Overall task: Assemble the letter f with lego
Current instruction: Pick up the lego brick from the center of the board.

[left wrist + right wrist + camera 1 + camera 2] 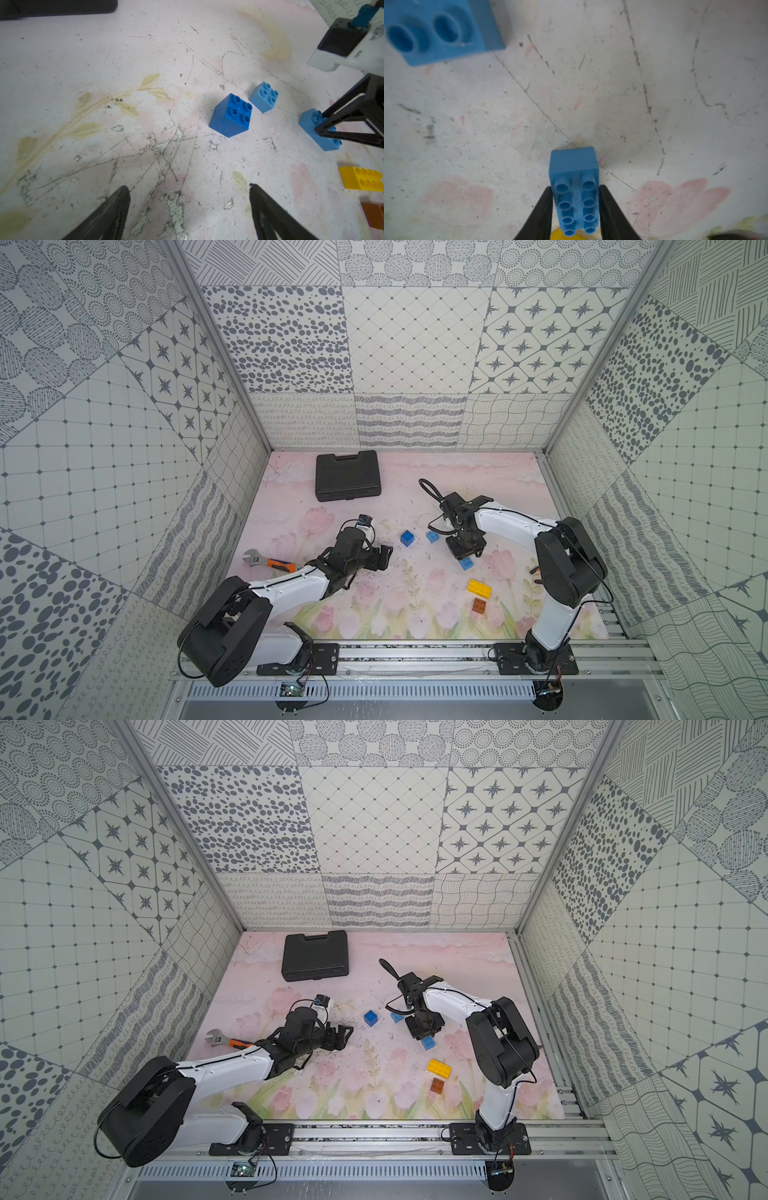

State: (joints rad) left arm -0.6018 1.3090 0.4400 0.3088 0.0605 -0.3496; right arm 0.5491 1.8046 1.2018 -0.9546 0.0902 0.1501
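Your right pincer [575, 187] is set to grip the long light blue brick [573, 162] by its 2 long sides, low on the counter [654, 83] — looks like the 1st pick. Next, close, lift straight and seat it on the dark blue brick [230, 115]. Your left pincer [188, 186] gapes empty — yellow brick [361, 178] and brown brick [374, 216] lie apart nearby.

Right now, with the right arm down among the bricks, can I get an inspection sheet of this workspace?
Surface: floral mat, scratched and worn.
Job's things: long light blue brick, small light blue brick, dark blue brick, yellow brick, brown-orange brick; all separate, none joined.
Clutter: black case, closed; orange-handled wrench.
Grippers: left gripper open, empty; right gripper set to close on the long light blue brick's sides.
Cables: black cable loop above the right wrist.
Surroundings: patterned walls; aluminium rail in front.
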